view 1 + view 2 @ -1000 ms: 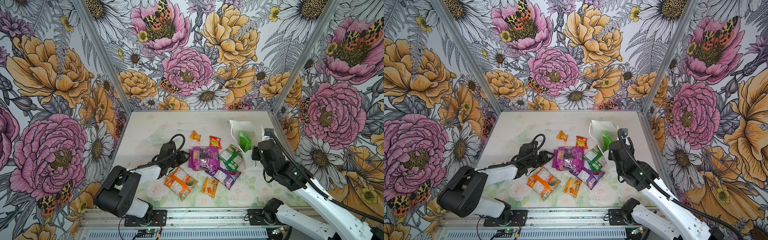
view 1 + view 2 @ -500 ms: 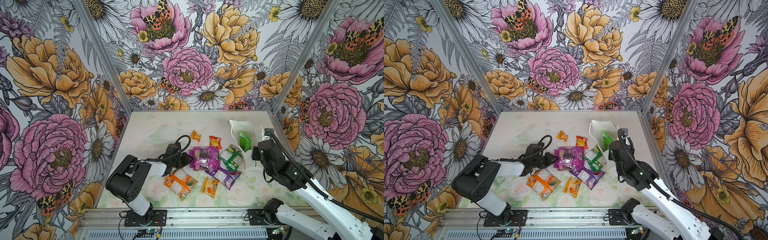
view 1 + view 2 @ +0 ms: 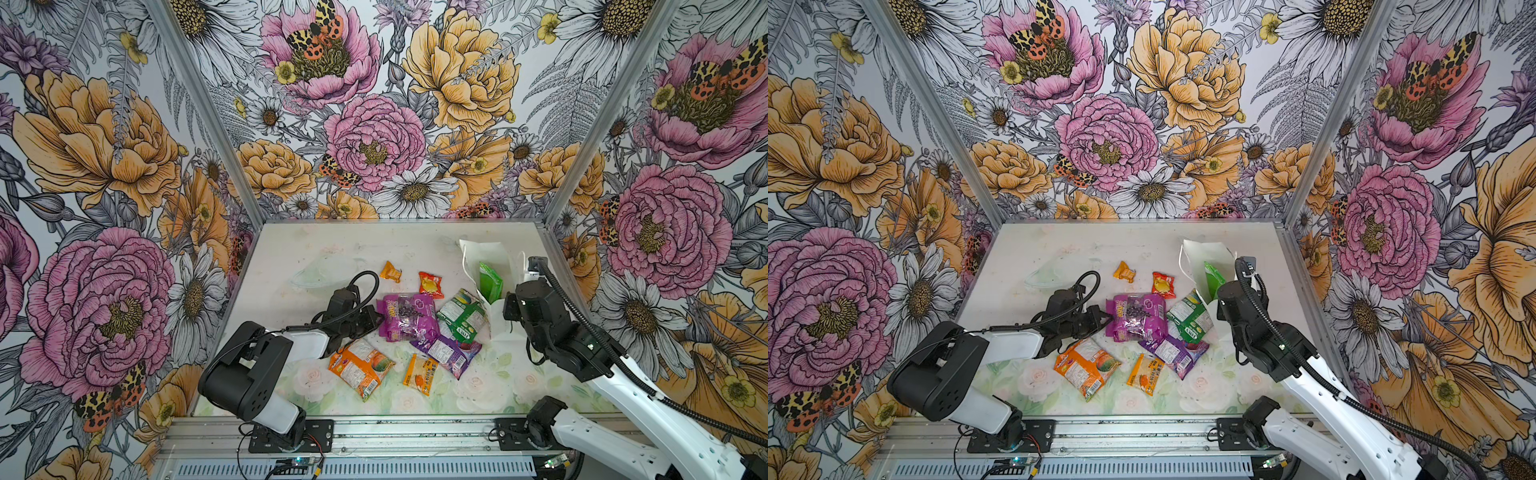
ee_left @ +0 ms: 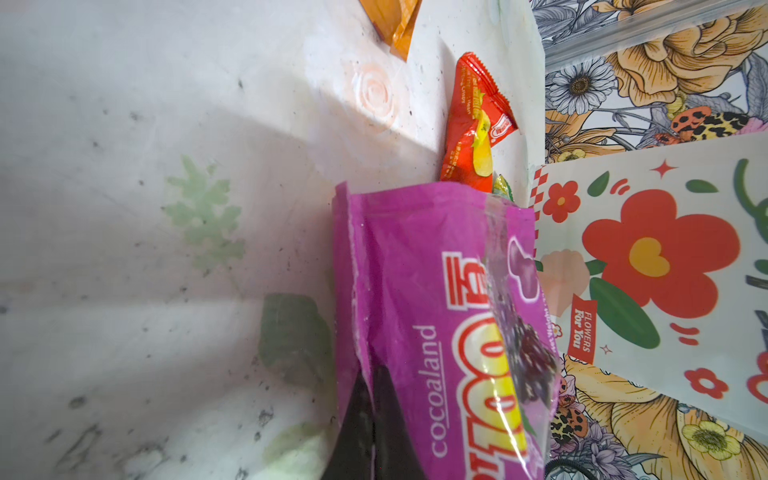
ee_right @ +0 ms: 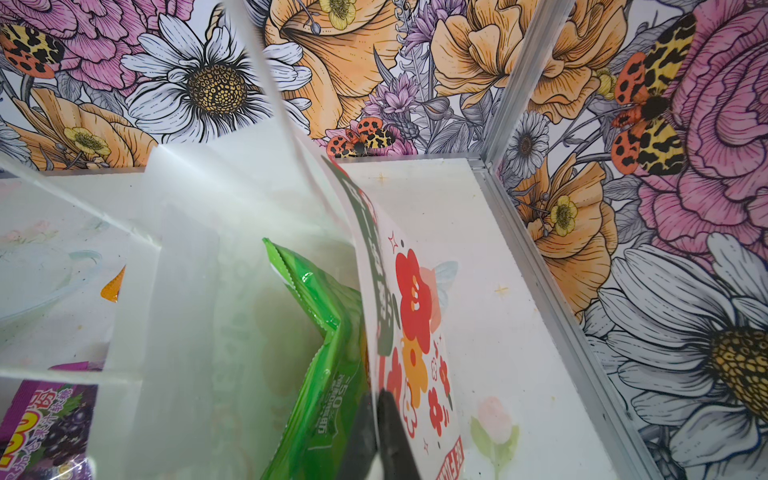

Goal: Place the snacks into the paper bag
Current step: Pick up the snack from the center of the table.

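Note:
My left gripper (image 3: 376, 322) (image 4: 374, 415) is shut on the left edge of the magenta pouch (image 3: 407, 318) (image 4: 436, 311), which lies in the snack pile. The white paper bag (image 3: 486, 257) (image 5: 415, 311) stands open at the right. My right gripper (image 5: 376, 419) (image 3: 509, 316) is shut on its printed side wall. A green chip bag (image 3: 490, 282) (image 5: 324, 332) stands inside it. On the table lie a green-white packet (image 3: 463, 318), a purple pouch (image 3: 446, 351), two orange packets (image 3: 361, 365) (image 3: 420, 374), a red sachet (image 3: 430, 284) and a gold sachet (image 3: 390, 271).
A faded print shows on the table top behind my left wrist. Flowered walls with metal corner posts (image 3: 557, 208) close in the table on three sides. A metal rail (image 3: 395, 432) runs along the front edge.
My left gripper has moved right to the magenta pouch and shut on its edge. The right arm and the paper bag have not moved.

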Motion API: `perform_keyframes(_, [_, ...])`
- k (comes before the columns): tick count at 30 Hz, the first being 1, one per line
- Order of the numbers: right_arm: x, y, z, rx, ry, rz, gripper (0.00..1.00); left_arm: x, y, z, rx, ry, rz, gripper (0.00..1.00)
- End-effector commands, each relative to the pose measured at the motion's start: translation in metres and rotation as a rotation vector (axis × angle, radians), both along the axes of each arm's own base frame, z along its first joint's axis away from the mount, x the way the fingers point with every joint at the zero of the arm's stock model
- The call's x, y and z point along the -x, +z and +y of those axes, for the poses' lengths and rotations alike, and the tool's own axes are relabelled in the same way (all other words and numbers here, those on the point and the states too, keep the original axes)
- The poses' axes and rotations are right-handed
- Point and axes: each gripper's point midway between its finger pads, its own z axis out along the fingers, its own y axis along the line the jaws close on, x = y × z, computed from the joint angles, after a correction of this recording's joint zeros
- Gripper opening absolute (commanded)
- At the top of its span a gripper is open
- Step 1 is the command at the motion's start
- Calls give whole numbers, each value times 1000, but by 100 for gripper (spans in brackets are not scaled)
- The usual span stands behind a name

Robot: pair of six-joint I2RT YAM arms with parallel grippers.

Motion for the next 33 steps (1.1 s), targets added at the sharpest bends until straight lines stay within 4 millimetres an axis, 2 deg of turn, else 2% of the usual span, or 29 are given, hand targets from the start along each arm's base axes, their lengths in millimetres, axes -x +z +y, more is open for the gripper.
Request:
perform_keyframes(1, [-1,2,1,-18,0,-12,0,-6,23,3,16,25,-86,0])
perform_keyframes(6, [0,3,0,-22,0,-16,0,-6,56,8,-10,51,-197,0])
perform_keyframes(13, [0,2,1,-18,4,-12,0,0,120,9,23,74,-372,0])
perform_keyframes(21, [-1,3,6,-30,28,-6,0,1,169,16,31,101,-467,0])
perform_keyframes(33, [-8,2,41,-60,166,58,0,5,258,21,70,110,-601,0])
